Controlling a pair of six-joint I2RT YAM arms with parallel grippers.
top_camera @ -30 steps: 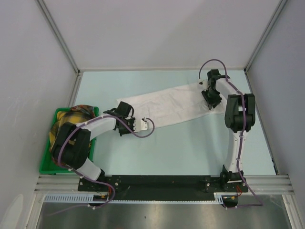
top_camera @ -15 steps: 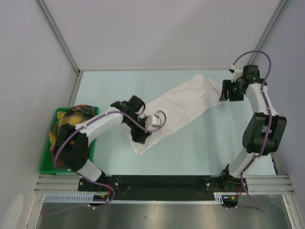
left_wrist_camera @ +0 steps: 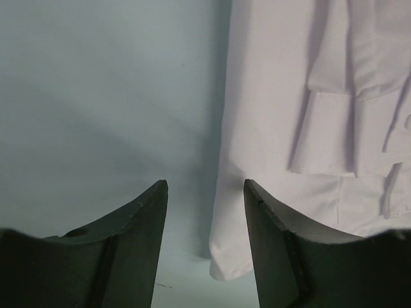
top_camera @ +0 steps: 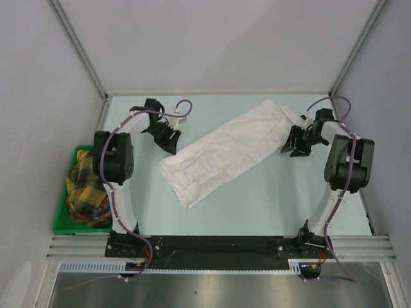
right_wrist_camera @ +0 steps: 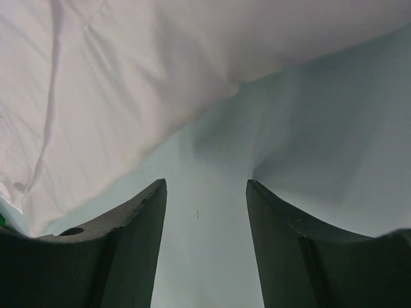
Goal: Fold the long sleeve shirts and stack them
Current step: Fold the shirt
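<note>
green bin (top_camera: 61, 224) at 8 o'clock: plaid cloth (top_camera: 87, 189) | white shirt (top_camera: 225, 151) 4 o'clock of left gripper (top_camera: 170, 142), 9 o'clock of right gripper (top_camera: 290, 146) | both jaws wide, empty

No lettering, label, brand mark or number can be read in any of the three views, whether on the white long sleeve shirt (top_camera: 225, 151), the green bin (top_camera: 60, 224) or the table (top_camera: 257, 199).

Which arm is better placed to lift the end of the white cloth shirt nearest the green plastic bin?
Left. The left end effector hovers open beside that end of the white cloth shirt, whose corner shows close in the left wrist view. The right end effector is at the opposite end.
</note>
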